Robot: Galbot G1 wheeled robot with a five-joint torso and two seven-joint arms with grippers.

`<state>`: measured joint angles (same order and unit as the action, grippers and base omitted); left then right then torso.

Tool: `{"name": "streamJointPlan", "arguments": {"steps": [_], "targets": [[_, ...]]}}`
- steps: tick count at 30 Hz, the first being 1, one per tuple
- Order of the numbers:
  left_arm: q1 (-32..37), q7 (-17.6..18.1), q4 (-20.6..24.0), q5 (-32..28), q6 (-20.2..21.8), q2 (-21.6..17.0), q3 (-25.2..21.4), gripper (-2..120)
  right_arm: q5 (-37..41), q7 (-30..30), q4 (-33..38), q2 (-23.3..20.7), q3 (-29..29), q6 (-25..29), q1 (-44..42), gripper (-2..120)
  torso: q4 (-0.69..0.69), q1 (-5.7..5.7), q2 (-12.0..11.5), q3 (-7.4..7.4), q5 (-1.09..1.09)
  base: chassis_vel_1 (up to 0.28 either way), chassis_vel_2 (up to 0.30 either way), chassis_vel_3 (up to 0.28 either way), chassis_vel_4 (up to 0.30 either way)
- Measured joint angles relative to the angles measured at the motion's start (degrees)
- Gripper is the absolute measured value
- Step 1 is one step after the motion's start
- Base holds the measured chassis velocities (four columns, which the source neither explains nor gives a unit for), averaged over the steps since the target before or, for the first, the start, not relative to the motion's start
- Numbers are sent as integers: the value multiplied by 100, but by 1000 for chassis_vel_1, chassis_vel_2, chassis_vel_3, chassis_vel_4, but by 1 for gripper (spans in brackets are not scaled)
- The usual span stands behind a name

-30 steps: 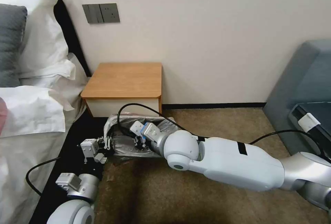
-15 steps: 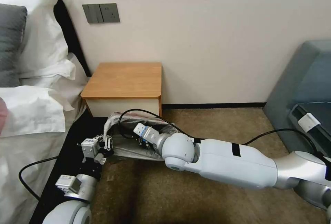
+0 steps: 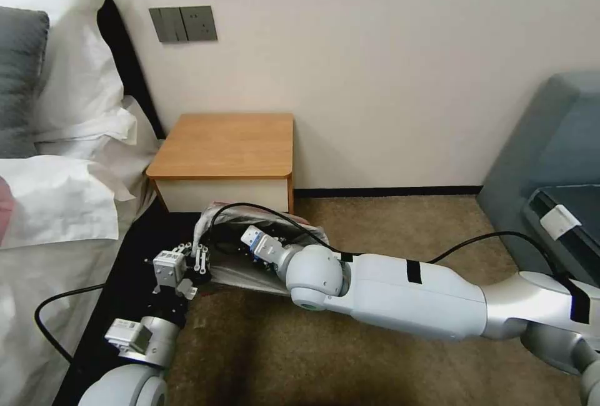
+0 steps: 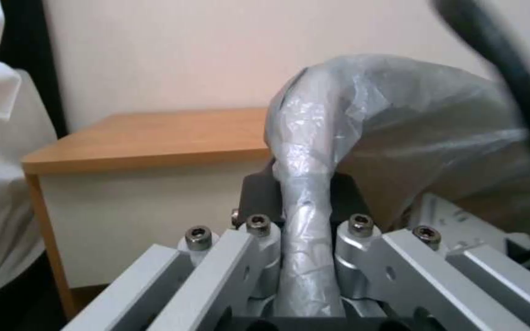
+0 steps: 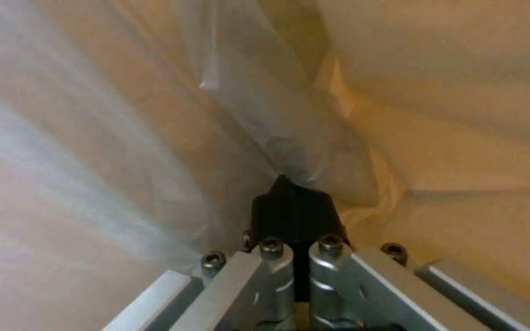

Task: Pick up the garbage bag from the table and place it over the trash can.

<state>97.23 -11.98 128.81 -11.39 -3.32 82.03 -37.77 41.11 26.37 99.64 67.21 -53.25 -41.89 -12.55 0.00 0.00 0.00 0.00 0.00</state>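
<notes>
1. The left gripper (image 4: 305,220) has its jaws clamped on a bunched fold of the garbage bag (image 4: 394,133), which rises from between them.
2. The right gripper (image 5: 294,216) sits inside the bag, jaws closed with plastic film (image 5: 173,138) pressed at their tips.
3. The bag (image 3: 240,272) is held up off the carpet (image 3: 400,225) between both jaws, just before the nightstand, whose tabletop (image 3: 228,143) is beyond them.
</notes>
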Motion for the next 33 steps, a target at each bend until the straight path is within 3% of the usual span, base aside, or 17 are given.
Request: {"name": "streamJointPlan", "arguments": {"steps": [8, 13, 21, 26, 28, 30, 33], "targets": [[-10, 27, -24, -6, -13, 28, 2, 7, 72, 61, -39, 15, 48, 0, -79, 0, 0, 0, 0, 0, 1, 0, 0, 0, 0], [-65, 125, -200, -168, 23, 26, -108, 6, 391, 207, 417, -130, 140, 0, -83, 0, 0, 0, 0, 0, 0, 0, 0, 0, 0], [-183, 293, -519, -828, 197, 11, -319, 6, 1755, 759, 1590, -563, 576, 4, -107, 0, 0, 0, 0, 0, 1, 0, 0, 0, 0], [-195, 523, -686, -1450, 509, 9, -348, 6, 2408, 1142, 2456, -985, 1342, 71, -450, 0, 2, 0, 0, 0, 1, 0, 0, 0, 0], [-174, 637, -768, -1551, 686, -10, -330, 6, 2452, 1110, 3004, -1319, 2018, 296, -939, 0, 0, 0, 0, 0, 1, 0, 0, 0, 0], [-149, 709, -793, -1592, 753, -27, -289, 6, 2336, 1038, 3189, -1459, 2286, 371, -1178, 3, -1, 0, 0, -1, 2, 0, 0, 0, 0], [-36, 937, -808, -1680, 973, -116, -19, 6, 1152, 860, 3584, -2060, 2898, 874, -2152, 18, -1, 0, 0, -1, 2, 0, 0, 0, 0]]}}
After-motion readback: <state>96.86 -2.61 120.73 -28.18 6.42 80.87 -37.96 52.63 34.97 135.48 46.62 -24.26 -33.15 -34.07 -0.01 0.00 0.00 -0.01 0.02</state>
